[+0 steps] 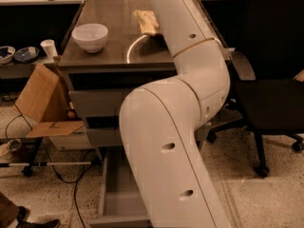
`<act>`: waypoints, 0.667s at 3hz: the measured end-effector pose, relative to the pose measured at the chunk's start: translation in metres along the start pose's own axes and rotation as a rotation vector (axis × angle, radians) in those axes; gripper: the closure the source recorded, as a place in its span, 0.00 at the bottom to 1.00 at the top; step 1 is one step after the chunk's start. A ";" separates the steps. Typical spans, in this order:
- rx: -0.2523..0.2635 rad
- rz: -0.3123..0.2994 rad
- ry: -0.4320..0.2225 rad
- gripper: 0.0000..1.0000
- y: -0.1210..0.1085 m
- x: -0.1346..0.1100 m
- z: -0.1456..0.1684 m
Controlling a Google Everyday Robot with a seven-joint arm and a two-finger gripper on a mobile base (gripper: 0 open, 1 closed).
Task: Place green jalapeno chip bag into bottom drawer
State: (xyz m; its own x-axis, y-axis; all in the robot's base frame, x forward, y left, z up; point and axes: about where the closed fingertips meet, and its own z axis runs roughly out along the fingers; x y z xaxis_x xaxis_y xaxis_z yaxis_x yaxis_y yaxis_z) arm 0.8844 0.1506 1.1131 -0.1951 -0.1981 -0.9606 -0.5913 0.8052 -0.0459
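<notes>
Green jalapeno chip bag: you cannot find it anywhere in your view, and it may be hidden behind the arm (171, 127). That white arm fills the middle of the scene. It rises from the lower edge, bends at a fat elbow in front of the cabinet (114, 56), and runs up over the cabinet's top and out past the upper edge. The gripper sits somewhere beyond that edge, so you cannot tell its state.

The bottom drawer (118, 194) stands pulled out toward you at floor level. What shows of its plain grey inside is bare, and the arm covers its right part. The two shallower drawers above it look pushed in.

On the cabinet top a white bowl (90, 36) stands upright near the left front corner. A tan bag (146, 22) lies further back, just beside the arm.

To the left, a cardboard box (38, 99) leans open against the cabinet. To the right stands a black office chair (275, 94) — well apart from the drawer.
</notes>
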 end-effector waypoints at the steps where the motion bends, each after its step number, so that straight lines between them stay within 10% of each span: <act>1: -0.076 0.073 0.002 1.00 0.019 0.010 0.008; 2: -0.137 0.134 -0.038 1.00 0.040 0.012 0.017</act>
State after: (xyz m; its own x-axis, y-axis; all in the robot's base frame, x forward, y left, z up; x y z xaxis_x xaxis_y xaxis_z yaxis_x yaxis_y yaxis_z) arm 0.8716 0.1897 1.0947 -0.2505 -0.0708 -0.9655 -0.6635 0.7388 0.1180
